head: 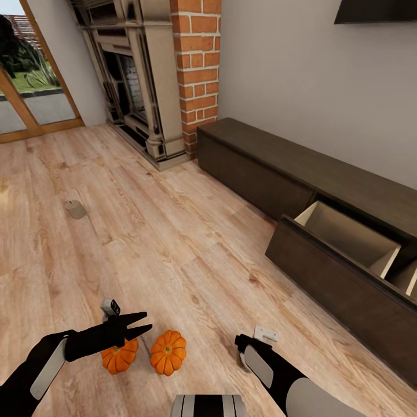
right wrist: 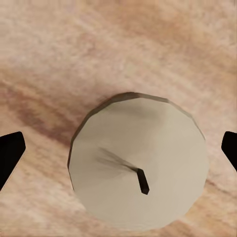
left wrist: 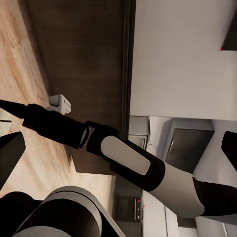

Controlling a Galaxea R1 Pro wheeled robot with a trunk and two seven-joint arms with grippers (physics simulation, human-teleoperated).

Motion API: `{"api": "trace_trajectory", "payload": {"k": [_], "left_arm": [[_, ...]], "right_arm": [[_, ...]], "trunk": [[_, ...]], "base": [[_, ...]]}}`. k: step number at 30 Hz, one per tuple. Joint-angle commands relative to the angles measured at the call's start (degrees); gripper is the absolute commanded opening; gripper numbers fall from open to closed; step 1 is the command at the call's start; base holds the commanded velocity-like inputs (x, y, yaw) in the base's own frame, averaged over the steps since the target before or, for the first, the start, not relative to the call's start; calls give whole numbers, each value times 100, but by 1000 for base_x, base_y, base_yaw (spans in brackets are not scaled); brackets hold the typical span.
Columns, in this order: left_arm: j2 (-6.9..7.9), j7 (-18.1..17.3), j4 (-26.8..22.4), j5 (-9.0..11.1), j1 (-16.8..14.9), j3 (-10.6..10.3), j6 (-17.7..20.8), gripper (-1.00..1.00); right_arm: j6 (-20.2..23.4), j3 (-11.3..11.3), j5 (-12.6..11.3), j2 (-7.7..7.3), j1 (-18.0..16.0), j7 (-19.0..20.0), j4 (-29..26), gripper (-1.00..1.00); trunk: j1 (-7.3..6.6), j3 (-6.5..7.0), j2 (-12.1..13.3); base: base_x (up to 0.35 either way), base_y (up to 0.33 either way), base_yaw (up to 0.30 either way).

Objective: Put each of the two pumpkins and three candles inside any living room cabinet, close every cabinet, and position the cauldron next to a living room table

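Two orange pumpkins [head: 120, 355] [head: 168, 351] sit side by side on the wood floor just in front of me. My left gripper [head: 148, 322] hovers open just above the left one, its fingers pointing right. In the right wrist view a beige candle [right wrist: 138, 168] with a dark wick stands directly below my right gripper [right wrist: 121, 150], whose fingers are spread wide on either side without touching it. In the head view my right arm [head: 260, 362] hides that candle. Another candle [head: 75, 209] stands far off to the left. The dark brown cabinet [head: 260, 168] runs along the right wall with one drawer [head: 347, 234] pulled open, pale inside.
A fireplace [head: 133, 87] and brick column [head: 197, 69] stand at the back. A glass door [head: 29, 98] is at the far left. Open wood floor lies between me and the cabinet. The left wrist view looks across at my right arm [left wrist: 128, 160].
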Motion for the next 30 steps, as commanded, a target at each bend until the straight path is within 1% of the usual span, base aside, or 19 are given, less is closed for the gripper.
{"api": "trace_trajectory", "payload": {"k": [1, 7, 11, 18, 22, 23, 27, 29, 30], "left_arm": [[1, -5, -2, 17, -1, -3, 45, 100], [1, -5, -3, 17, -2, -2, 45, 100], [1, -5, -6, 17, -1, -3, 45, 100], [1, -5, -3, 17, -1, 3, 45, 100], [1, -20, -7, 17, -2, 0, 45, 100], [1, -92, -7, 14, -2, -1, 45, 100], [9, -398, 0, -25, -2, -4, 45, 100], [10, -436, 0, -32, -1, -4, 45, 100], [10, -448, 1, -34, -1, -1, 45, 100]], "right_arm": [[4, 43, -11, -4, -4, -43, -6, 100], [-189, 51, 5, 6, -4, -43, -3, 100], [-215, 52, 10, 6, -5, -43, -3, 100], [-388, 52, 26, 26, -6, -37, -3, 100], [-415, 52, 24, 24, -6, -37, -3, 100], [-417, 52, 24, 24, -6, -39, -1, 100], [-421, 52, 23, 10, -6, -36, 66, 100], [-422, 52, 29, 12, -6, -35, 128, 100], [-422, 52, 30, 13, -6, -31, 154, 100]], "trunk": [[1, -26, -3], [17, -159, -11], [27, -248, -16], [27, -248, -16], [27, -248, -16], [27, -248, -16], [38, -336, -22], [43, -381, -24], [43, -381, -24]], "base": [[0, 0, 0], [0, 0, 0], [0, 0, 0], [0, 0, 0], [0, 0, 0], [0, 0, 0], [0, 0, 0], [0, 0, 0], [0, 0, 0]]}}
